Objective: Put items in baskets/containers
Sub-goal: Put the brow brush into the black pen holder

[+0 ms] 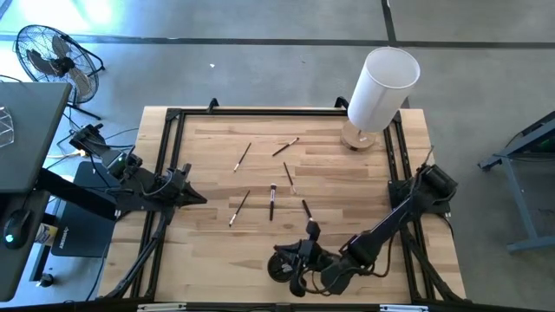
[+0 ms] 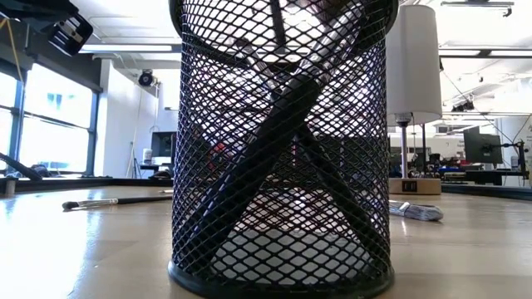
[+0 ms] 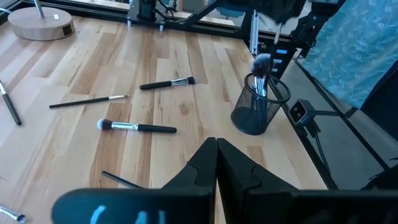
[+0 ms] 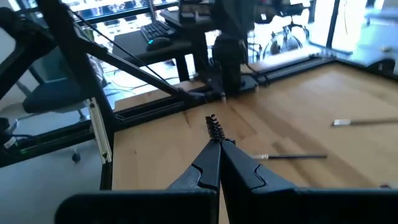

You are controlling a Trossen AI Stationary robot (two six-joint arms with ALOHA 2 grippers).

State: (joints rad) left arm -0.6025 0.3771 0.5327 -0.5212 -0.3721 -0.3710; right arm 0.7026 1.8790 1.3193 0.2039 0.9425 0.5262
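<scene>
Near the table's front edge stands a black mesh cup (image 1: pixel 282 264) (image 2: pixel 278 149) (image 3: pixel 256 109) with several brush handles leaning inside it and a fluffy brush head (image 3: pixel 261 62) sticking up. Several thin makeup brushes (image 1: pixel 272 201) (image 3: pixel 137 127) lie flat on the wood. My right gripper (image 1: pixel 299 251) (image 4: pixel 217 142) is beside and above the cup, near level, shut on a small spiral-tipped brush. My left gripper (image 1: pixel 198 199) (image 3: pixel 216 146) hangs shut over the table's left side, holding nothing. My right gripper pinches a thin brush between its two fingers. Only the dark bristled tip (image 4: pixel 214 127) shows, poking out just past the fingertips; the fingers hide the rest. The fingers lie near level, pointing toward the table's left side, and the tip is clear of the table.
A tall white cylinder (image 1: pixel 381 82) on a round wooden base (image 1: pixel 358 139) stands at the far right corner. A black frame (image 1: pixel 169 156) runs along the table's edges. Bare wood lies between the loose brushes and the near left corner.
</scene>
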